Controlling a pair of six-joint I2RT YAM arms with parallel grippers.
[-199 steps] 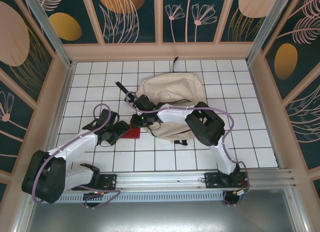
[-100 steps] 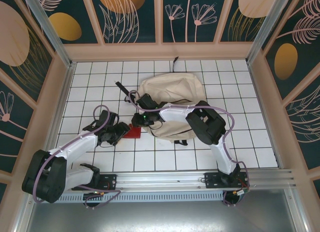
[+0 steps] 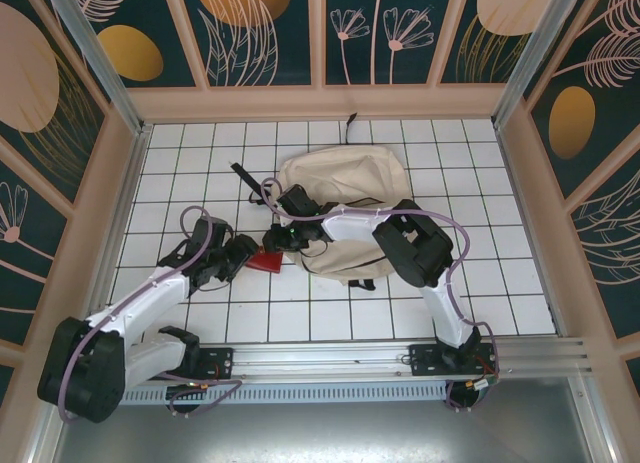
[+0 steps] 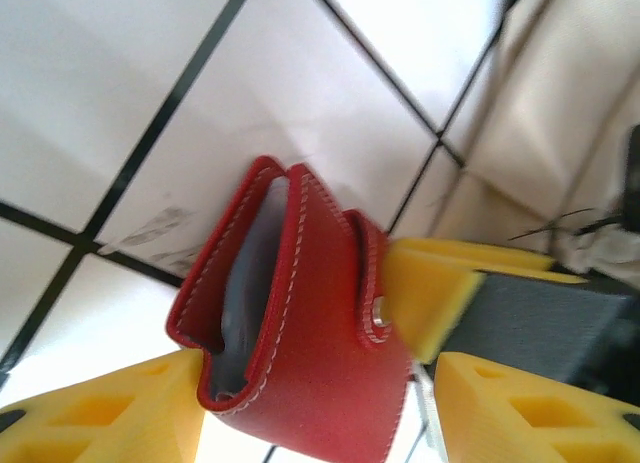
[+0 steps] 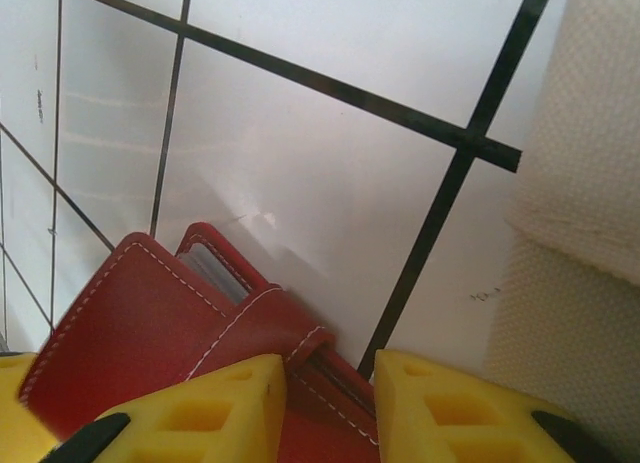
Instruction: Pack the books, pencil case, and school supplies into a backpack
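The school supplies, a red stitched leather case, stand tilted off the tiles just left of the beige backpack. My left gripper is part open around the case across its width, and the case bows between the yellow fingers. My right gripper reaches in from the backpack side. Its jaws straddle the case's strap edge, slightly parted, with a thin gap at one finger. One right finger rests by the case's snap. The books and pencil case are hidden.
A black strap lies on the tiles left of the backpack, and another strap trails from its far end. Backpack fabric lies close to the right of the right jaws. Wooden walls ring the white tiled floor.
My left gripper has closed a little around the red case. The right jaws have parted a little. The case now stands more tilted.
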